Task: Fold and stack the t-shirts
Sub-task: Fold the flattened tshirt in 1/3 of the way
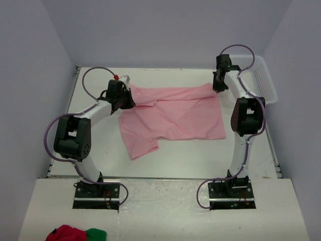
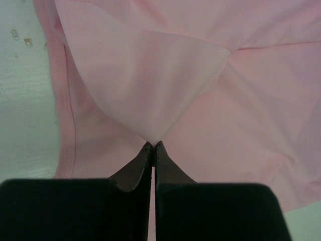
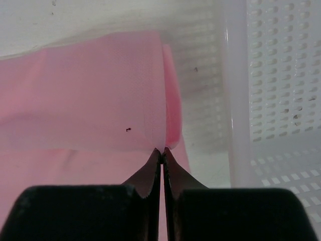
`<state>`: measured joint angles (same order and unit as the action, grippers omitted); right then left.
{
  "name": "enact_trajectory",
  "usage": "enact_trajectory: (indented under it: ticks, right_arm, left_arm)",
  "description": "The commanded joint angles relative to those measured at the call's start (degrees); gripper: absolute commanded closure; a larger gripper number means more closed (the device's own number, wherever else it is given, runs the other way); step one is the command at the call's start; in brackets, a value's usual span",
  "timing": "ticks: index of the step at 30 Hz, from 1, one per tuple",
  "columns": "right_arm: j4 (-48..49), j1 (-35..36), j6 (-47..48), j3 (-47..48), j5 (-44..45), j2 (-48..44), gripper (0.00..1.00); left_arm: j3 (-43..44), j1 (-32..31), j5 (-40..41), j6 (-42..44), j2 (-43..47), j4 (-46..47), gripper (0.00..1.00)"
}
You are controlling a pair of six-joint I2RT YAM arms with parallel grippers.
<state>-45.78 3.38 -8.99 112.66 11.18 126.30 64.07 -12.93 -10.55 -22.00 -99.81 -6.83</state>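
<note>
One light pink t-shirt (image 1: pixel 173 118) lies spread across the middle of the white table, a sleeve pointing toward the near left. My left gripper (image 1: pixel 129 102) is shut on the shirt's far left corner, the cloth (image 2: pixel 150 90) rising in a peak from the fingertips (image 2: pixel 153 145). At the shirt's far right corner my right gripper (image 1: pixel 216 86) is shut on a pinched fold of pink cloth (image 3: pixel 150 100), tips meeting at the fold (image 3: pixel 161 150). Between both grippers the far part is folded over toward the near side. The collar shows along the left edge; no label shows.
A white perforated basket (image 1: pixel 263 80) stands at the far right edge, close beside the right gripper, its wall (image 3: pixel 235 100) just right of the fingers. A red and green cloth (image 1: pixel 75 234) lies on the near ledge at the bottom left. White walls enclose the table.
</note>
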Motion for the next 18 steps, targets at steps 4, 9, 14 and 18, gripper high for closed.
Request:
enact_trajectory:
  ticks: [4,9,14,18]
  right_arm:
    - [-0.4,0.4,-0.9,-0.1,2.6,-2.3,1.00]
    - [-1.6,0.3,-0.7,1.2,3.1,-1.3,1.00]
    - [-1.5,0.3,-1.3,0.0,3.1,-0.8,1.00]
    - [-2.1,0.3,-1.2,0.2,2.6,-0.1,1.00]
  left_arm:
    - [-0.7,-0.6,3.0,-1.2,2.4,-1.2,1.00]
    - [0.5,-0.9,3.8,-2.4,0.1,-4.1,0.97]
    - [-2.1,-2.2,5.7,-5.9,-0.9,-6.4,0.80]
    - [-4.6,-2.9,3.7,-7.7,-0.6,-6.1,0.56]
